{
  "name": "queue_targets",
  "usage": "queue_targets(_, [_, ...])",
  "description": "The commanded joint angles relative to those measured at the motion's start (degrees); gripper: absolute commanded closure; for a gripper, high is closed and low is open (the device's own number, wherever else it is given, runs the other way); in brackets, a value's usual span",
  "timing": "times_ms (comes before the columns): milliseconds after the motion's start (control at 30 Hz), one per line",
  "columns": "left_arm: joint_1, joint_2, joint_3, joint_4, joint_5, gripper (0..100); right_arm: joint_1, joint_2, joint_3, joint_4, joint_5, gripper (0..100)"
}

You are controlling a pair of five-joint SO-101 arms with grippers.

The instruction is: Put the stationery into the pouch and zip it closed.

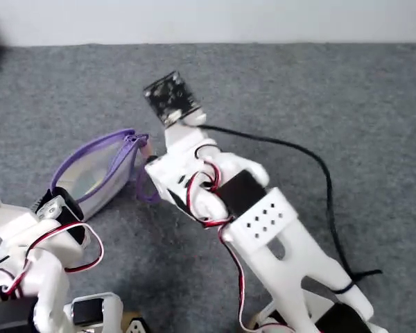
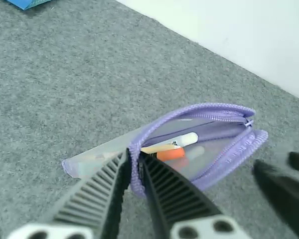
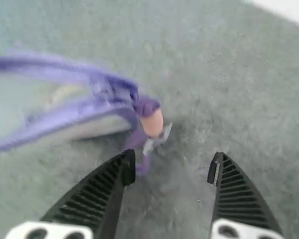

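The purple-edged clear pouch (image 1: 97, 170) is held above the grey carpet with its zip open along the top. Inside it I see a white pen (image 2: 182, 140) and an orange piece (image 2: 170, 154). My left gripper (image 2: 134, 172) is shut on the pouch's purple rim at its closed end, at the lower left in the high view (image 1: 54, 202). My right gripper (image 3: 169, 169) is open and hovers just short of the zip pull (image 3: 152, 123), a purple tab with a peach bead, at the pouch's other end (image 1: 145, 166). The pouch (image 3: 55, 102) stretches away from that pull.
A black cable (image 1: 319, 166) trails over the carpet to the right of the right arm. A blue object (image 2: 30, 3) lies far beyond the pouch. A white wall (image 1: 208, 21) bounds the carpet at the back.
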Motion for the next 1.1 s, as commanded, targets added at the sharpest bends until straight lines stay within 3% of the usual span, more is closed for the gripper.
queue_targets(0, [0.5,3.6,1.5,1.8,0.5,98,0.7,-1.5,5.5,-9.1,1.3,76.9])
queue_targets(367, [0.7,3.7,1.5,1.3,0.6,98,-1.8,-1.5,12.0,-21.7,4.0,77.2])
queue_targets(1067, [0.5,3.3,1.5,1.8,0.6,98,-2.8,5.6,14.9,-32.5,9.5,77.2])
